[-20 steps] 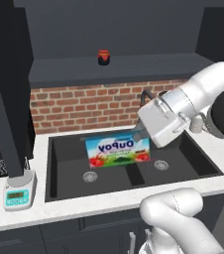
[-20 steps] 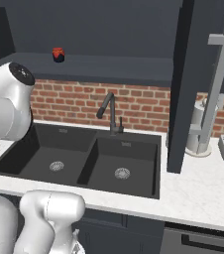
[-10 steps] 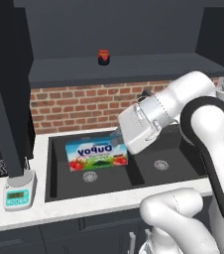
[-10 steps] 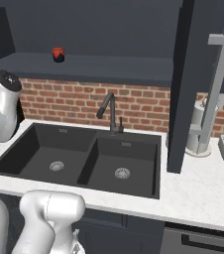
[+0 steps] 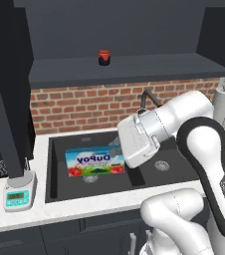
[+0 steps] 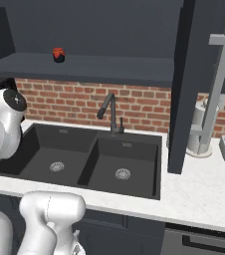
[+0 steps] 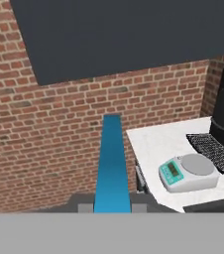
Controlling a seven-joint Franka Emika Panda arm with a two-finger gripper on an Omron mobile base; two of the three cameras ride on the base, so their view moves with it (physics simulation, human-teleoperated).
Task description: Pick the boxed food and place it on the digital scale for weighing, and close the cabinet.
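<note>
Scale [image 5: 19, 195] first: I see the digital scale at the left end of the surface [image 5: 50, 209], close to the front edge, just left of the sink [image 5: 59, 184] and just in front of the foot of a tall dark cabinet door [image 5: 7, 89] that stands open. Its teal panel faces forward, and its top plate is bare. In the hand view the same scale sits on the white surface beside a dark ridged mat [image 7: 215, 149].

Next along, the boxed food [image 5: 94, 162] hangs in the air above the left basin of the sink, printed face toward the left base camera, long side roughly level. My hand [image 5: 115, 147] is clenched on its right end; in the hand view I see the box edge-on as a narrow blue strip [image 7: 112, 163] running up from between the fingers. The box and the scale are well apart.

Behind the sink is a brick wall [image 5: 79, 107], and a small red-lidded jar [image 5: 103, 57] stands on the dark shelf [image 5: 134, 67] above it.

In the right base view a black faucet [image 6: 112, 114] rises at the back edge of the sink.
</note>
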